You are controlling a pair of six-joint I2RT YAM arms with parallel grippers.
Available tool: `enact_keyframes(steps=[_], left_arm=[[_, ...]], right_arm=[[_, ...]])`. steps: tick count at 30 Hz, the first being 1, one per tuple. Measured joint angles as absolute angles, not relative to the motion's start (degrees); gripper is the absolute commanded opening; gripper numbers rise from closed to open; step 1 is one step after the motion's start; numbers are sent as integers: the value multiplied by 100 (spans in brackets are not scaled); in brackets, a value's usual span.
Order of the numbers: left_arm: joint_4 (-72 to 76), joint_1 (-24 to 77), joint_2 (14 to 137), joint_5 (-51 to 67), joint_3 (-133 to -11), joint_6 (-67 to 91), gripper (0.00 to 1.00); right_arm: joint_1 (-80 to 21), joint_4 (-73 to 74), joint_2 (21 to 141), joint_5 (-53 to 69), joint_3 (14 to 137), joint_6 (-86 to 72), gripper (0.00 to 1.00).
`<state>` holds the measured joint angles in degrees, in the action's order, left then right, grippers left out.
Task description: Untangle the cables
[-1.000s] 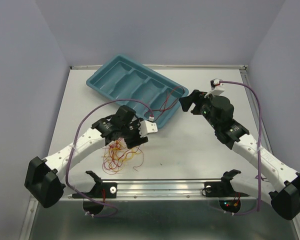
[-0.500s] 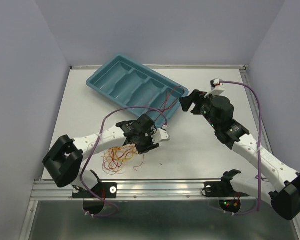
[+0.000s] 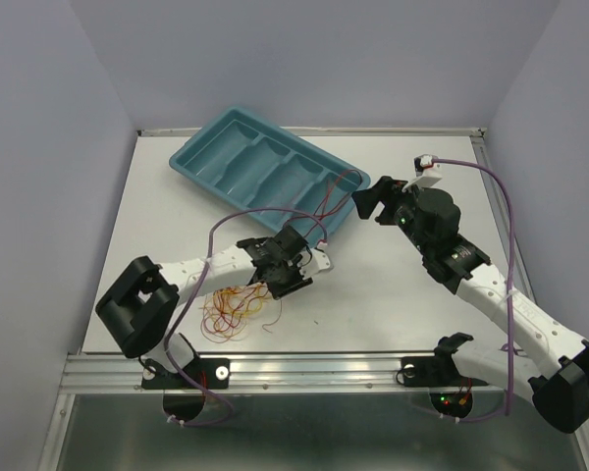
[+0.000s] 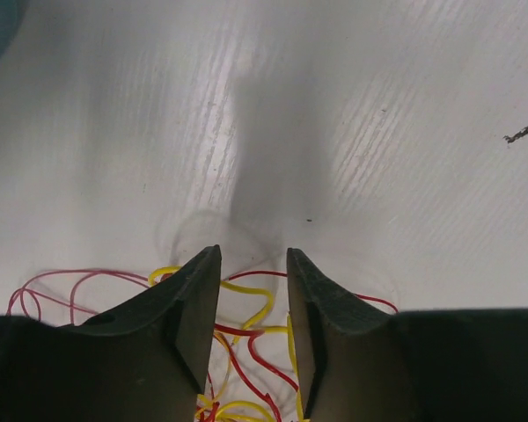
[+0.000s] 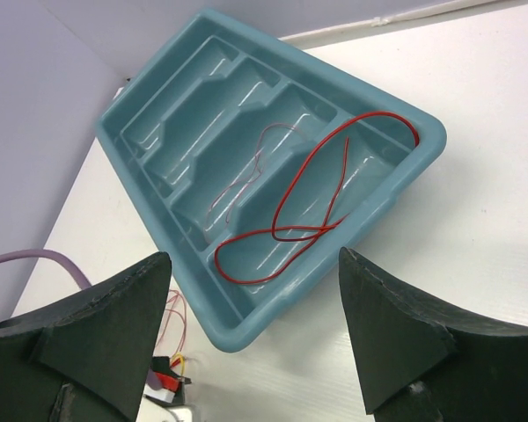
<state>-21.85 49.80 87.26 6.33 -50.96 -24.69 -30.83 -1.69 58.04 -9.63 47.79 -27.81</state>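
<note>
A tangle of thin red, yellow and orange cables [image 3: 238, 309] lies on the white table near the front left. My left gripper [image 3: 281, 285] is low over the tangle's right edge. In the left wrist view the left gripper [image 4: 253, 257] is open with a narrow gap between the jaws, and red and yellow cable loops [image 4: 246, 338] lie in that gap on the table. One separate red cable [image 5: 317, 198] lies looped in the teal tray [image 5: 185, 97]. My right gripper [image 5: 253, 253] hangs wide open by the tray's right corner, holding nothing.
The teal divided tray [image 3: 226, 147] sits at the back left of the table; a faint pale cable [image 5: 246, 171] also lies in it. Thick purple arm cables [image 3: 508, 255] arc over both arms. A metal rail [image 3: 314, 371] runs along the near edge.
My left arm has come down low over the tangle's right side, and its jaws have narrowed. The right arm has not moved.
</note>
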Motion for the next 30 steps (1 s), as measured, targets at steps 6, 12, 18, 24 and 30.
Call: enact_keyframes(steps=[6,12,18,24,30], left_arm=[[-2272,4967,8143,565,-5022,-2471,52],[-2392,4965,7673,513,-5022,-2499,56],[-2373,4965,7784,440,-4963,-2543,56],[-2329,4941,8324,449,-4786,-2652,50],[-2265,4910,8552,506,-4762,-2762,37]], right_arm=[[-3083,-169,5804,-963,4777,-2781,82],[-3083,-169,5804,-958,4777,-2783,82],[-3083,-169,5808,-956,4779,-2781,82],[-3083,-169,5811,-941,4777,-2781,82],[-3083,-169,5811,-930,4777,-2783,82]])
